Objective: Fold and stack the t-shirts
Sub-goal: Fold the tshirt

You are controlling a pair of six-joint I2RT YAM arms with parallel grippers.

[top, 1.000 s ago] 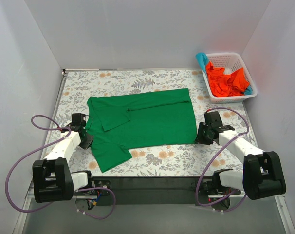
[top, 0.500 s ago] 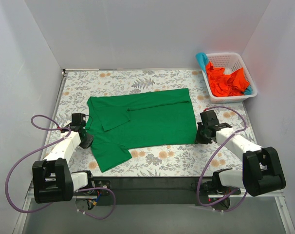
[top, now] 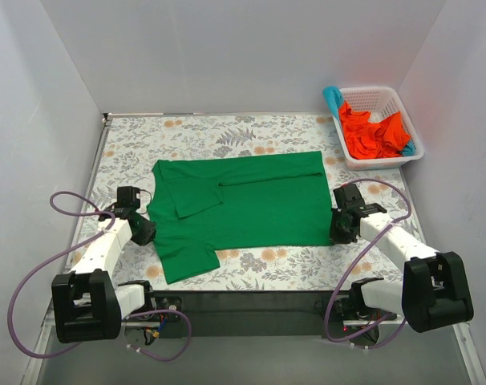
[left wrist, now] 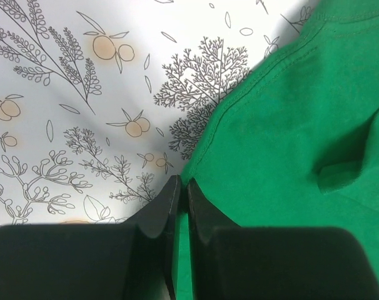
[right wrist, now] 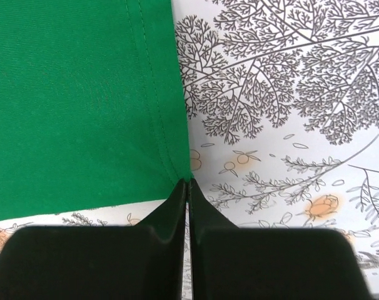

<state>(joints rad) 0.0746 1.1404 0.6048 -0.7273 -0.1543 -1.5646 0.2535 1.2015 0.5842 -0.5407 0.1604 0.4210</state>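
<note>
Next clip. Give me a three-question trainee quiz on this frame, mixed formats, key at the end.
1. True or false: the green t-shirt lies inside the white basket.
2. The right gripper is shut on which part of it: A collar, B hem corner, C far sleeve?
3. Fill in: the heaped shirts in the basket are mostly ____.
Key: 1 false; 2 B; 3 orange-red.

Green t-shirt (top: 247, 200), spread flat, frame centre, on floral table (top: 187, 132). White basket (top: 370, 90) of orange-red t-shirts (top: 371, 136), upper right.
</note>
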